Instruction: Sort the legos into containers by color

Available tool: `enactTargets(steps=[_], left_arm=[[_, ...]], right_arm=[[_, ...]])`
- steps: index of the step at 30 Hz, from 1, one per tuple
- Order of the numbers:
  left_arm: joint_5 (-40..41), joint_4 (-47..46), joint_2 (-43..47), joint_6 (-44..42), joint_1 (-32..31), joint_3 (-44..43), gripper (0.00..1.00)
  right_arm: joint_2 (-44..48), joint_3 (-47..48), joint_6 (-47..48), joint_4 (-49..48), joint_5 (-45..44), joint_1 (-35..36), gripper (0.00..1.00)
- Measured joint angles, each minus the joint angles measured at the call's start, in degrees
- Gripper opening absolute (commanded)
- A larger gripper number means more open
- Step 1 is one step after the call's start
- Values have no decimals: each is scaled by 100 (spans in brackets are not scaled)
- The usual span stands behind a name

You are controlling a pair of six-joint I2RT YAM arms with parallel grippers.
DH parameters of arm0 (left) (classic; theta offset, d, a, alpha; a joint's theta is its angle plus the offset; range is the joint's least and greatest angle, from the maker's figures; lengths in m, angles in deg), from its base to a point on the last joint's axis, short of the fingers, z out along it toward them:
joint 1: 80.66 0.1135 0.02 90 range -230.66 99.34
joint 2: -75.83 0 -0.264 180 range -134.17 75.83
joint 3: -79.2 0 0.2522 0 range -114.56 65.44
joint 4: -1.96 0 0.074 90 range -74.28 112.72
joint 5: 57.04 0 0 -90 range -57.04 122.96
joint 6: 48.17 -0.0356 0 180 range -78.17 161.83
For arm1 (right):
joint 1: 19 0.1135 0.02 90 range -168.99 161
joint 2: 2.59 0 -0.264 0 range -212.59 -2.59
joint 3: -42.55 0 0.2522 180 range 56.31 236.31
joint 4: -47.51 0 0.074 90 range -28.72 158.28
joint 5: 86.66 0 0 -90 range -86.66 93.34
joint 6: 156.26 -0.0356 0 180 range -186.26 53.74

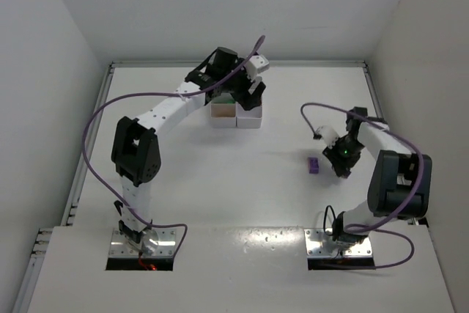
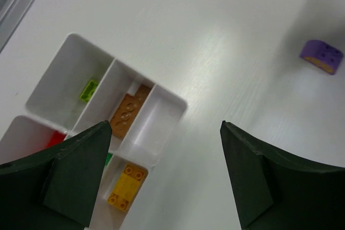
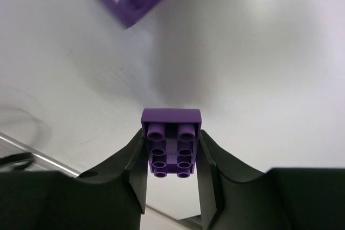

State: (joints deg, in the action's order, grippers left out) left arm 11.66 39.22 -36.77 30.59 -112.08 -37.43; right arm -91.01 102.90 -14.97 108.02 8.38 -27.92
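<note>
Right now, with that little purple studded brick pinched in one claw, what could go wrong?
1. The right gripper holds the small purple studded plastic brick only by its sides, at the fingertips; it may twist or slip on the way.
2. The left gripper hangs open over the white plastic compartment tray, so the two arms might bump there.
3. A second purple brick lies loose close by and could get nudged.

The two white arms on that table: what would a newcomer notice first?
Probably the right gripper pinching a purple brick between its jaws, with a second purple brick lying loose on the table nearby. Then the white tray at the far side, with an orange brick, a yellow brick and a lime brick in separate compartments and the left gripper open above it.
</note>
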Motion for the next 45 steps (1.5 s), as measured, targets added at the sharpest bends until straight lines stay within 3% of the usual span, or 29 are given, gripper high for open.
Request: enactTargets(steps=[8, 13, 18, 28, 36, 45], left_arm=[[-555, 107, -118, 24, -1021, -87, 84], [-284, 107, -697, 555, -1808, -317, 84], [382, 310, -1290, 1620, -2234, -424, 85], [2649, 444, -2063, 3963, -3217, -1379, 88], [3230, 391, -2424, 4653, -3762, -1825, 86], [3891, 426, -2693, 4944, -3591, -1832, 84]], right_arm=[[321, 2275, -2299, 275, 730, -750, 0], [275, 2909, -3676, 385, 695, -1200, 0], [57, 3346, -4548, 584, 809, -1578, 0], [96, 3370, -5001, 730, 1189, -1818, 0], [343, 3357, -5025, 734, 1329, -2037, 0], [769, 3237, -4885, 780, 1478, -2284, 0]])
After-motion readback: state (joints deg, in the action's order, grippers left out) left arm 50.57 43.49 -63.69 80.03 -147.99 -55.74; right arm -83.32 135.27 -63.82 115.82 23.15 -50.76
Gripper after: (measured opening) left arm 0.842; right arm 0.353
